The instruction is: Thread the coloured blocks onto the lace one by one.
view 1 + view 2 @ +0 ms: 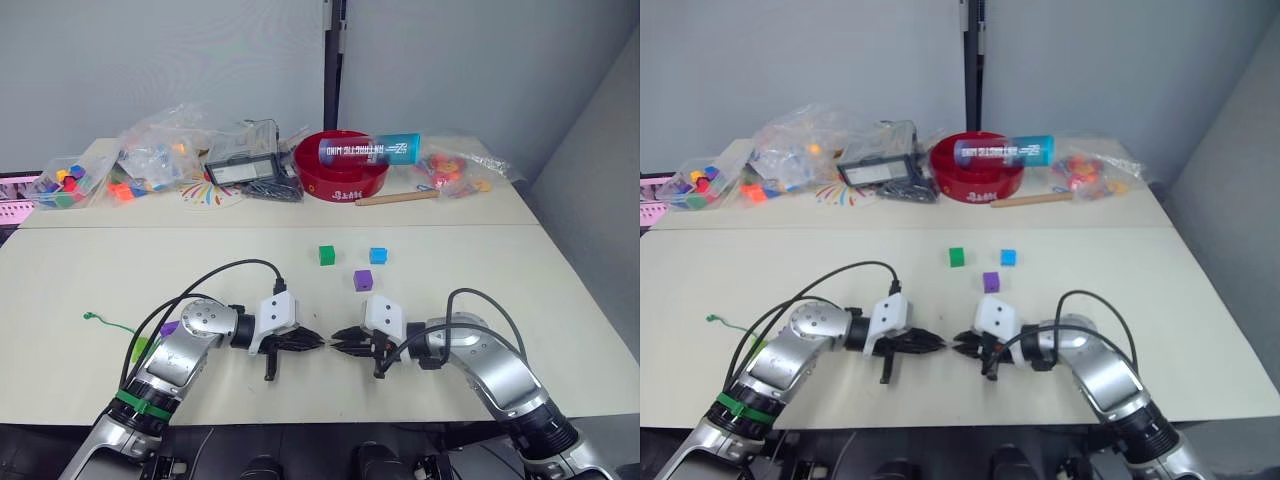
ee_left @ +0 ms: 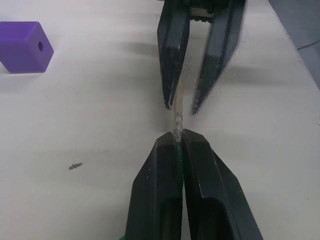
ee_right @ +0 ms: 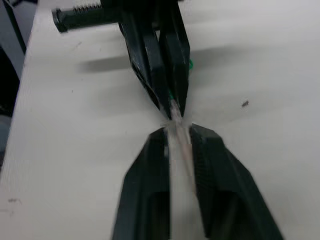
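My left gripper is shut on the green lace just behind its pale stiff tip. My right gripper faces it tip to tip and is only slightly open, with the pale tip lying between its fingers. The rest of the lace trails off to the left across the table. A dark green block, a blue block and a purple block sit just beyond the grippers. A second purple block lies beside my left forearm, partly hidden by it.
On the far table stand a red bowl with a blue cylinder across it, clear bags of toy pieces, a black device and a wooden stick. The table's front edge is close behind the grippers.
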